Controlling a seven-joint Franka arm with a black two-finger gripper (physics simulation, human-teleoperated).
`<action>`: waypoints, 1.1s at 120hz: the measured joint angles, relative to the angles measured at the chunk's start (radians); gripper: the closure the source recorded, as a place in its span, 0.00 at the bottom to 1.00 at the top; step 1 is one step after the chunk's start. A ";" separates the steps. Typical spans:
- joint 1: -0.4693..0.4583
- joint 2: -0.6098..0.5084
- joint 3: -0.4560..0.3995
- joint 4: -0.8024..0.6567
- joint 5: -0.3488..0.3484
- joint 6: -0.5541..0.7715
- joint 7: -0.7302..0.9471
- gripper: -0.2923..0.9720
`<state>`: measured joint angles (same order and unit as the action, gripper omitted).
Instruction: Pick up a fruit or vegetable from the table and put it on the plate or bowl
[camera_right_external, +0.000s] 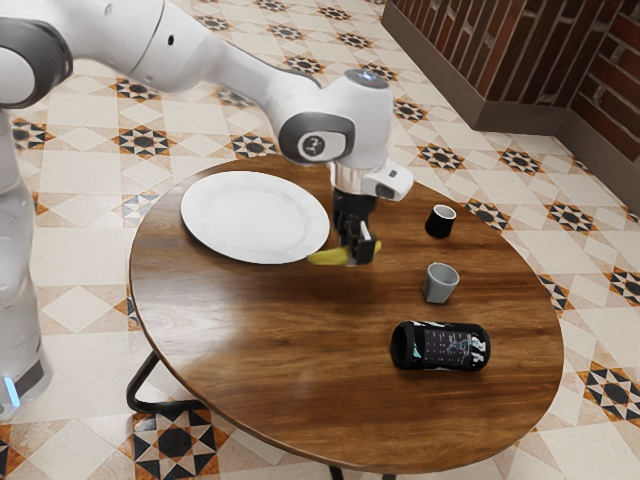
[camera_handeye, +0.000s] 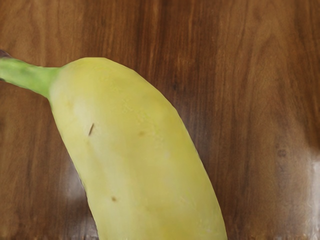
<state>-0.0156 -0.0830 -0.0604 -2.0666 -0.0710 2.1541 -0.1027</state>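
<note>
gripper (camera_right_external: 357, 248) sits directly over banana (camera_right_external: 328, 258); grip state cannot be told. banana's long axis runs 9-to-3; plate (camera_right_external: 250, 215) lies at 10 o'clock.

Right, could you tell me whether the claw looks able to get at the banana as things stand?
Probably yes: the claw sits right over the banana, which lies on the table beside the plate; the black cup and the grey cup stand well clear.
</note>
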 joint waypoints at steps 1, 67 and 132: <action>-0.001 -0.007 0.000 0.000 0.000 -0.003 0.000 0.66; 0.012 -0.204 0.184 -0.011 0.089 -0.197 -0.001 0.65; 0.013 -0.214 0.260 -0.006 0.121 -0.255 0.011 0.31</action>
<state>-0.0030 -0.2968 0.1995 -2.0728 0.0497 1.8991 -0.0919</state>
